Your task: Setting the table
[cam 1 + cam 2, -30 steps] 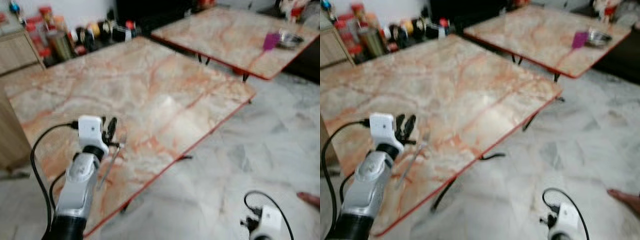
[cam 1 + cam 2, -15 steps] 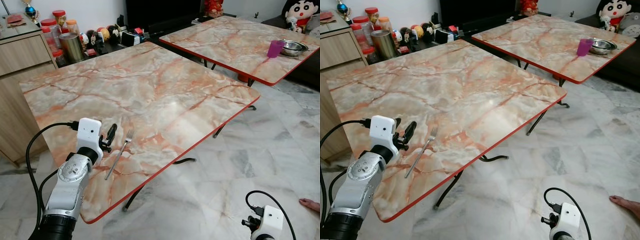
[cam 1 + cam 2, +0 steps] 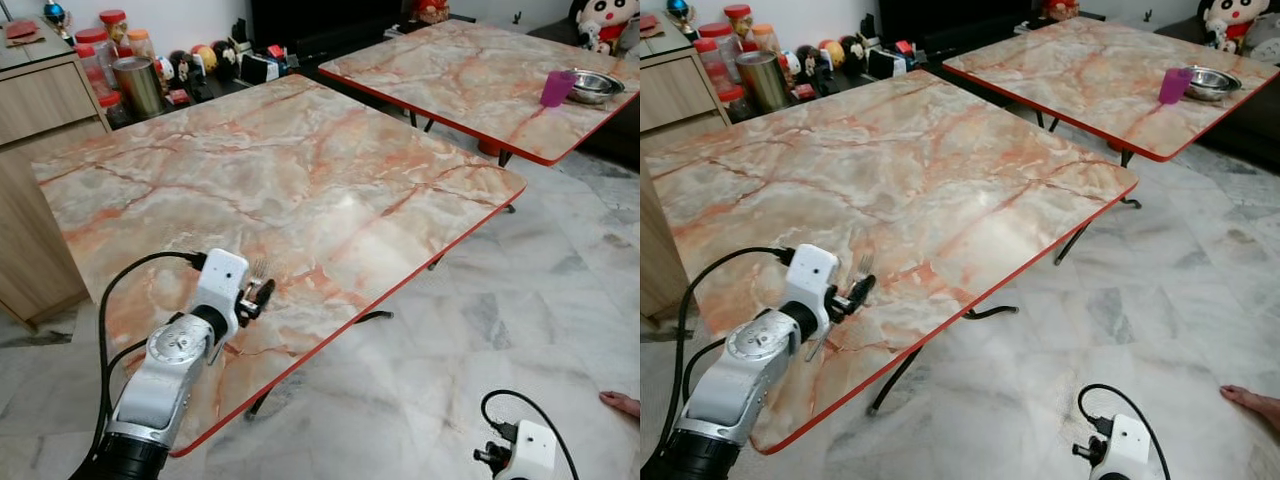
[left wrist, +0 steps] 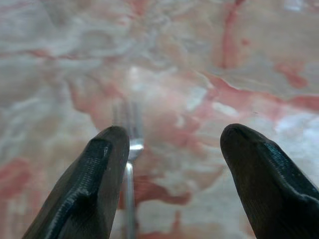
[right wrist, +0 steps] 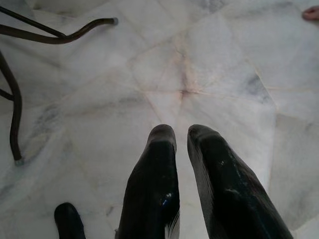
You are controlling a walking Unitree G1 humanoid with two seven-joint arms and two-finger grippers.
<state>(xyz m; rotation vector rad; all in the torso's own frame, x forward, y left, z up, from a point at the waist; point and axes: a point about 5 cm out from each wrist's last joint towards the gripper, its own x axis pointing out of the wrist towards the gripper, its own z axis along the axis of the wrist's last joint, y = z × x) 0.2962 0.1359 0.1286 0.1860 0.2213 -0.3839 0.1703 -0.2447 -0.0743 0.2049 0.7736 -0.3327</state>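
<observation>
A metal fork [image 4: 130,144] lies on the marble table [image 3: 300,170], close to its front left edge. Its tines [image 3: 262,266] stick out past my left gripper [image 3: 260,295], which hovers over the handle. In the left wrist view the gripper [image 4: 174,134] is open, and the fork sits just beside one finger [image 4: 94,179], not held. My right arm [image 3: 525,455] hangs low over the floor at the right. In the right wrist view its gripper [image 5: 182,134] is shut on nothing, pointing down at the tiles.
A second marble table [image 3: 470,70] at the back right carries a purple cup [image 3: 553,88] and a metal bowl [image 3: 593,85]. A wooden cabinet [image 3: 40,95] and jars [image 3: 138,85] stand at the back left. A person's foot [image 3: 622,402] rests on the floor, far right.
My left gripper has swung right, from beside the fork to over its handle. The head camera has shifted slightly. The right arm still hangs idle.
</observation>
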